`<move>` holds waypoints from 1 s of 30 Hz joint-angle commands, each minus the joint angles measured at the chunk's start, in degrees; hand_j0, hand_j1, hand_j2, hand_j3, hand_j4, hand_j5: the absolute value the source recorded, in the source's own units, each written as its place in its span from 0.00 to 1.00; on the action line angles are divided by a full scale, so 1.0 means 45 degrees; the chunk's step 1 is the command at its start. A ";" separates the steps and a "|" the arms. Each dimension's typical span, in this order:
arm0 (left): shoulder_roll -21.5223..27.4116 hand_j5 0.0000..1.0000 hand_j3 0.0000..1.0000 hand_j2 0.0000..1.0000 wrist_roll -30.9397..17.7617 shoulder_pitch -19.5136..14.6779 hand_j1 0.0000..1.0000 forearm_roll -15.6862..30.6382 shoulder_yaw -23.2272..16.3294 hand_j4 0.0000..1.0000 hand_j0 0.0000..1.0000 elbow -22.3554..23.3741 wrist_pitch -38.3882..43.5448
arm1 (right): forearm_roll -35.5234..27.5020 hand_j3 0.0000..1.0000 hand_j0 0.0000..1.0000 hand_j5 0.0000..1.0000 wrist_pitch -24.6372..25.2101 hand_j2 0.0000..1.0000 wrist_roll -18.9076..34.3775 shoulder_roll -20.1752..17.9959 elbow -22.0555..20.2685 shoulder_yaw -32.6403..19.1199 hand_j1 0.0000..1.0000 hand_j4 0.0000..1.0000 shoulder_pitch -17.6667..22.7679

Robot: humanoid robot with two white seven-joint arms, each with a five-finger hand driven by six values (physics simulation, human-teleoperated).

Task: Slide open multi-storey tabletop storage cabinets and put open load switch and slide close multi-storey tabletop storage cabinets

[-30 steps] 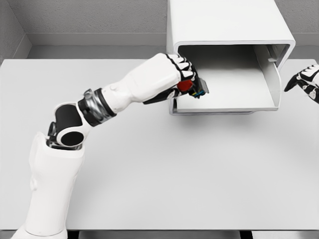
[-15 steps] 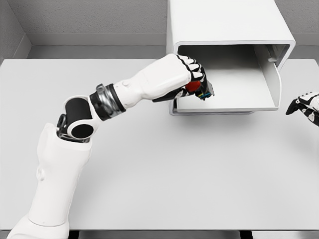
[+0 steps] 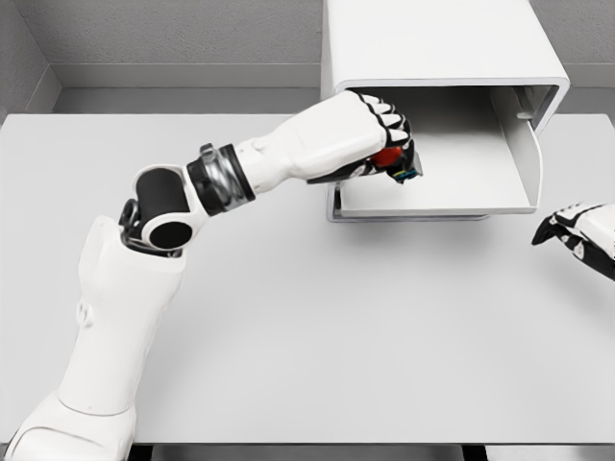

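Reaching in from seven o'clock, left hand [image 3: 370, 144] clenched around the load switch [image 3: 394, 161], red part showing, held just over the left edge of the open drawer [image 3: 461, 192] to allow a drop inside. Drawer pulled out of the cabinet [image 3: 432, 43] toward six o'clock, floor exposed. At three o'clock, right hand [image 3: 577, 230] over the counter [image 3: 288, 336], fingers loosely curled, gripping nothing, still moving, clear of the drawer

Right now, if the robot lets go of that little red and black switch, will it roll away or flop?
Probably neither. The small red and black load switch looks blocky and rigid in the left hand, so it should sit still on the open white drawer. It seems light: one hand carries it easily.
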 commanded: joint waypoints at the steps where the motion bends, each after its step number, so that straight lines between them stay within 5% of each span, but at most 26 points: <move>1: -0.0001 0.41 0.41 0.41 0.0011 0.0000 0.41 0.0070 -0.0200 0.41 0.41 0.0209 0.0032 | -0.0015 0.36 0.36 0.36 0.0014 0.36 -0.0004 0.0224 -0.0017 0.0162 0.36 0.36 0.0000; 10: -0.0001 0.41 0.41 0.41 0.0011 -0.0332 0.41 0.0090 -0.1118 0.41 0.41 0.0366 0.0032 | 0.0376 0.36 0.36 0.36 0.0014 0.36 -0.0004 0.0849 -0.0115 0.0239 0.36 0.36 0.0058; 30: -0.0001 0.44 0.44 0.44 0.0011 -0.0703 0.44 0.0051 -0.0903 0.44 0.44 0.0971 0.0032 | 0.0395 0.38 0.38 0.38 0.0014 0.38 0.0015 0.1083 -0.0564 0.0455 0.38 0.38 0.0020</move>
